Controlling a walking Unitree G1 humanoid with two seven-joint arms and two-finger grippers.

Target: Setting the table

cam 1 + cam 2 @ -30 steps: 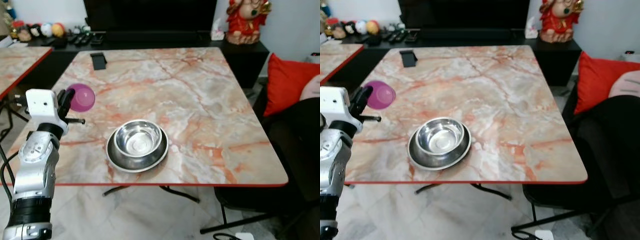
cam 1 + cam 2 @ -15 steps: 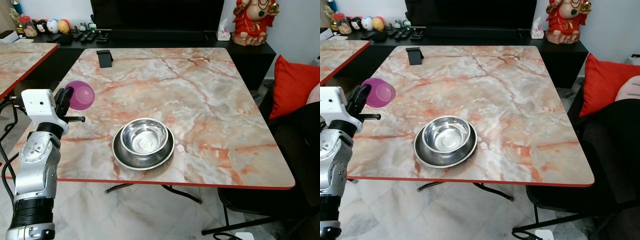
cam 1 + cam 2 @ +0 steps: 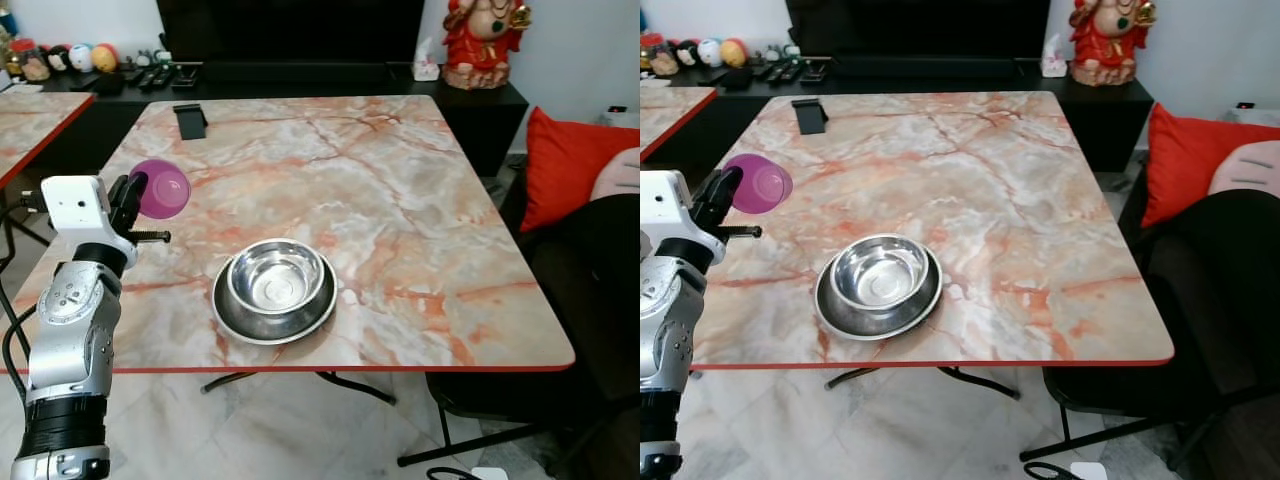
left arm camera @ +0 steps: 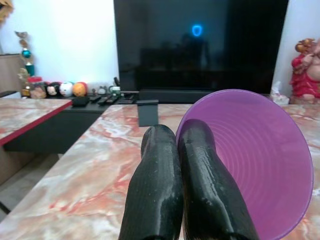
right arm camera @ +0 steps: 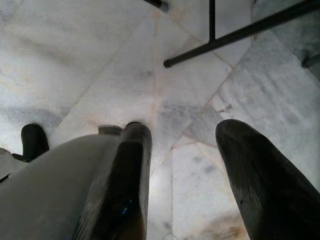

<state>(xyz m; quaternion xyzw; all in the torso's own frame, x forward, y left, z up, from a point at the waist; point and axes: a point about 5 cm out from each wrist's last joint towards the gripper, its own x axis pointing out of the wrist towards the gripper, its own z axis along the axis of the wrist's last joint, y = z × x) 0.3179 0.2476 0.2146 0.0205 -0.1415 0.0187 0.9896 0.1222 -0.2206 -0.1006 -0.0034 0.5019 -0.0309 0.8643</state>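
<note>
The left gripper (image 4: 180, 165) pinched the rim of a purple cup (image 3: 164, 190), one finger inside and one outside, holding it on its side above the table's (image 3: 400, 200) left edge. The cup looked like thin plastic: light, a bit flexible, probably slick, so a rim pinch could let it swing or slip. Near the front edge a steel bowl (image 3: 279, 279) sat in a plate (image 3: 228, 318). The right gripper (image 5: 185, 165) hung spread apart over the floor.
</note>
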